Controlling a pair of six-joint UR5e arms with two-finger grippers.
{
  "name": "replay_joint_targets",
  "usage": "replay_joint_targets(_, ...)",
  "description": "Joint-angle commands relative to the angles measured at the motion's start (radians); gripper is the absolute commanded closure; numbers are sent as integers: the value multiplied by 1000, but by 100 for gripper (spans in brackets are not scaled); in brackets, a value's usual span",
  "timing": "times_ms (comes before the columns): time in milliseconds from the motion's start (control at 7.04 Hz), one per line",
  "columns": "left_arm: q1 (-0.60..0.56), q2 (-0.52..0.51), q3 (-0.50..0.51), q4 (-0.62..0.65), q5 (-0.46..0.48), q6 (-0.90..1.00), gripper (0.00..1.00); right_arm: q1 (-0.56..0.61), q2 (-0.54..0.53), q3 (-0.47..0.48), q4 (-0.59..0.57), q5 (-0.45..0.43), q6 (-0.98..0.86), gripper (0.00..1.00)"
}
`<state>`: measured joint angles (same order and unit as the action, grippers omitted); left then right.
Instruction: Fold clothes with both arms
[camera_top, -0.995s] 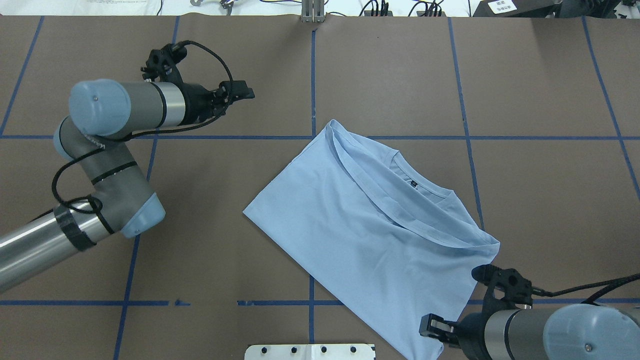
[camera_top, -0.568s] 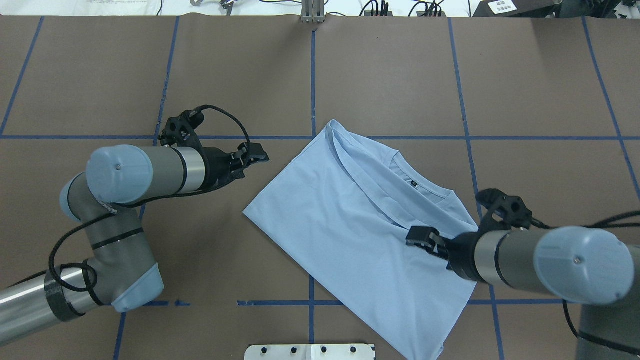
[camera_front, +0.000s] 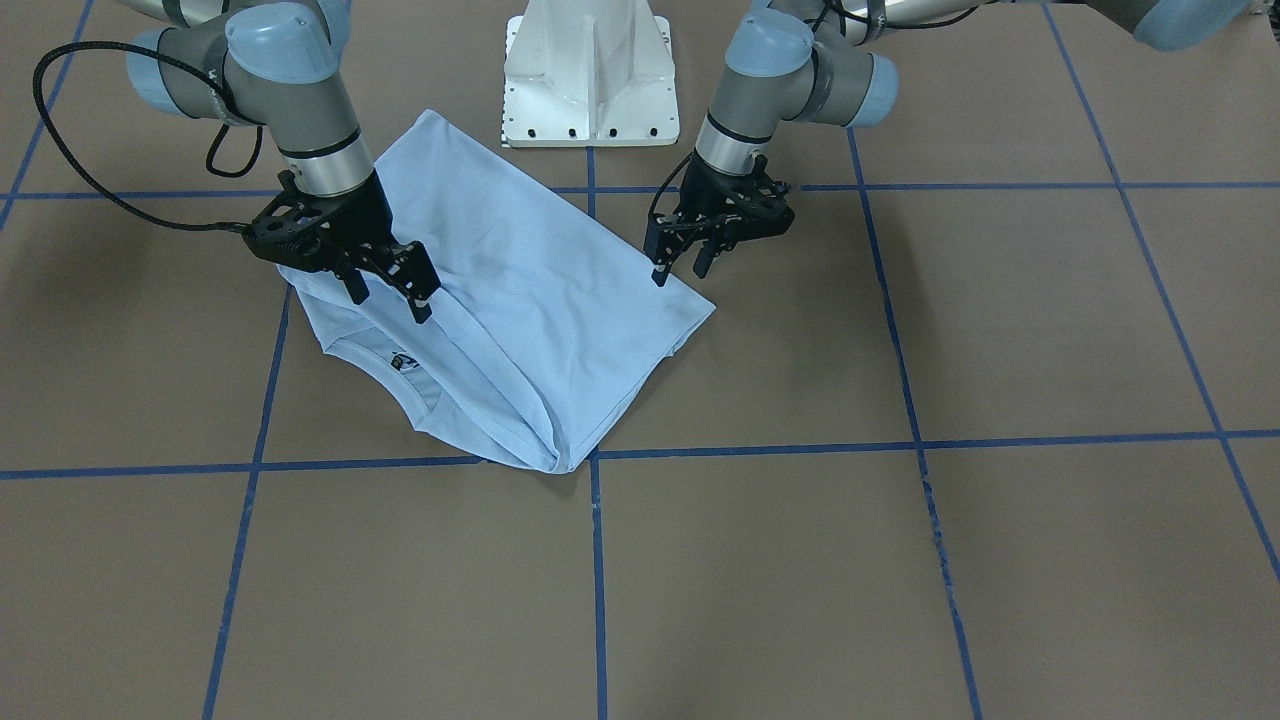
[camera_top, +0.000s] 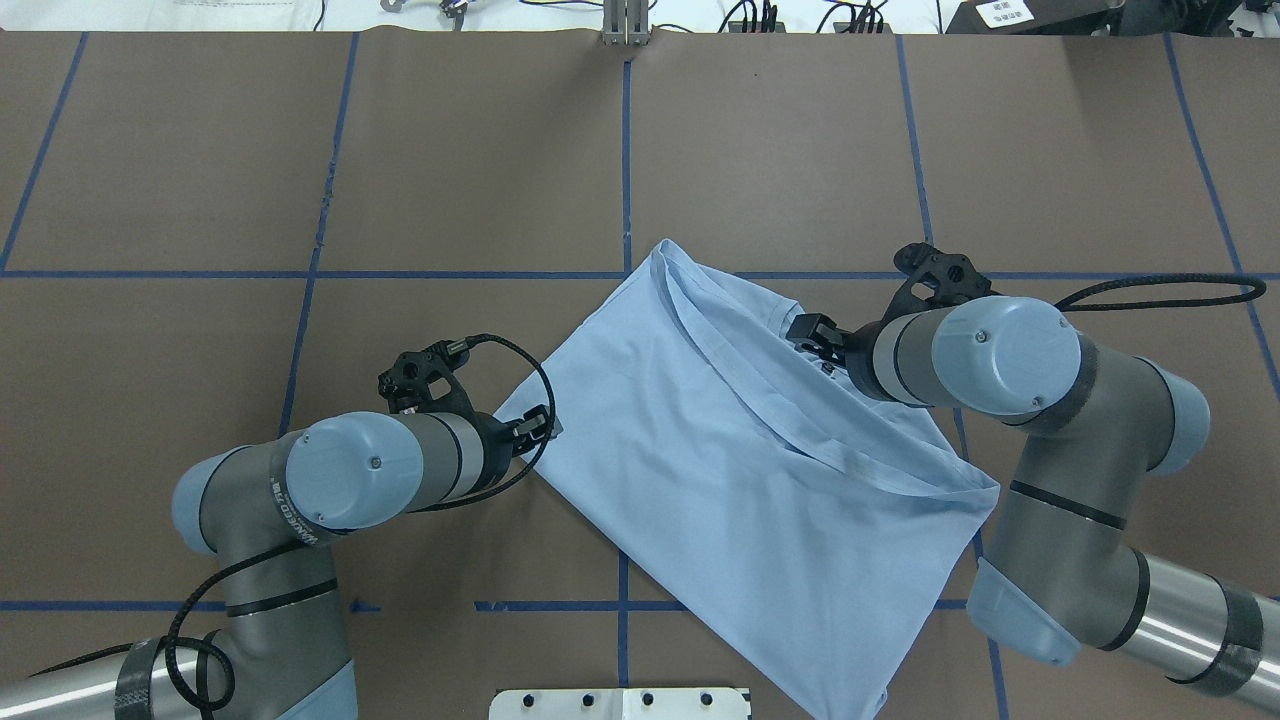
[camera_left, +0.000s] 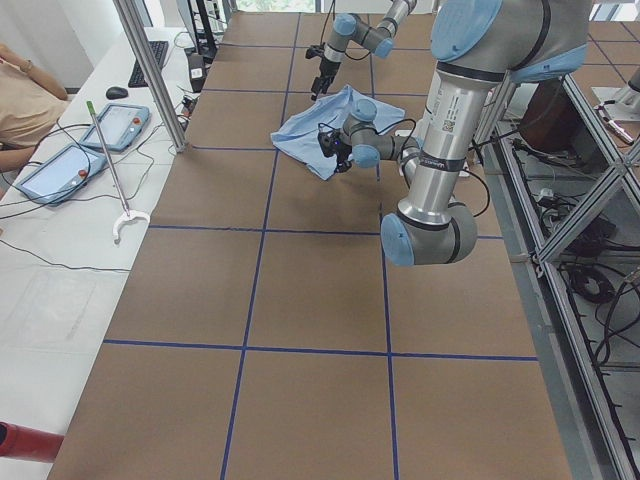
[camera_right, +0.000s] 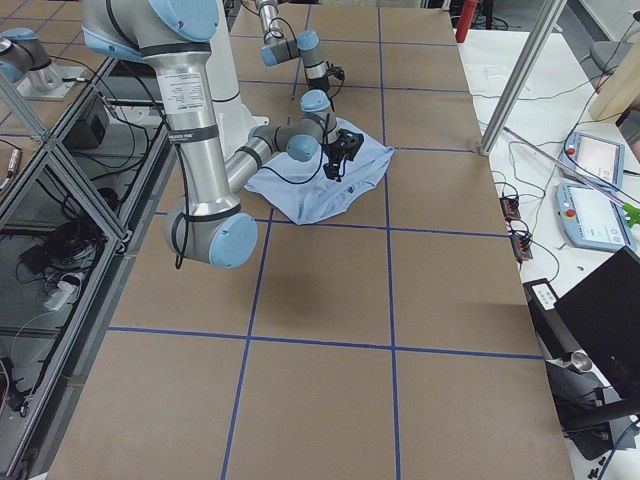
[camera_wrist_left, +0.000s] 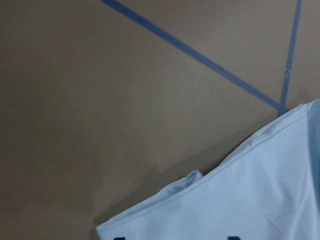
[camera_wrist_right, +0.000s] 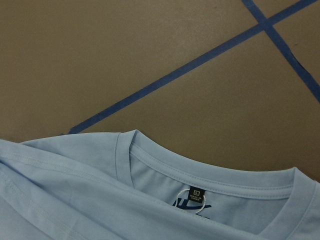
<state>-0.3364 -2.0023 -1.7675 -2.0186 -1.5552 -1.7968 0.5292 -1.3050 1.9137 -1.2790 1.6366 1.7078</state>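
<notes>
The light blue T-shirt (camera_top: 720, 470) lies folded and flat on the brown table, collar toward the far side; it also shows in the front view (camera_front: 530, 290). Its ribbed collar (camera_wrist_right: 210, 180) and black neck label (camera_wrist_right: 198, 195) show in the lower part of the right wrist view. The chest print is hidden. My left gripper (camera_top: 545, 425) is open, just over the shirt's left corner (camera_wrist_left: 150, 220); in the front view (camera_front: 678, 272) its fingers are spread. My right gripper (camera_top: 805, 330) is open over the collar area, fingers spread in the front view (camera_front: 390, 302). Neither holds cloth.
The white pedestal base (camera_front: 588, 70) stands at the near table edge behind the shirt. Blue tape lines (camera_top: 625, 150) grid the table. In the left side view an operator (camera_left: 25, 95), tablets (camera_left: 115, 125) and a metal post (camera_left: 150, 70) are beyond the table's far edge.
Both arms have swung in to the shirt: the left gripper from the far left to its left corner, the right gripper from the near hem up to the collar. The shirt has not moved.
</notes>
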Motion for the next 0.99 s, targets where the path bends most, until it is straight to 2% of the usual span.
replay_joint_targets(0,7,-13,40,3,3,-1,34,8,-5,-8,0,-1,-5,0)
replay_joint_targets(142,7,-13,46,3,4,-1,39,8,-3,-7,0,0,-5,0)
replay_joint_targets(284,7,-13,48,3,4,-1,51,8,-5,-9,0,2,-5,0)
replay_joint_targets(426,4,-13,45,3,6,-1,100,8,-7,-9,0,2,-5,0)
replay_joint_targets(853,-21,-16,28,3,7,11,100,8,-8,-12,-6,0,-4,0)
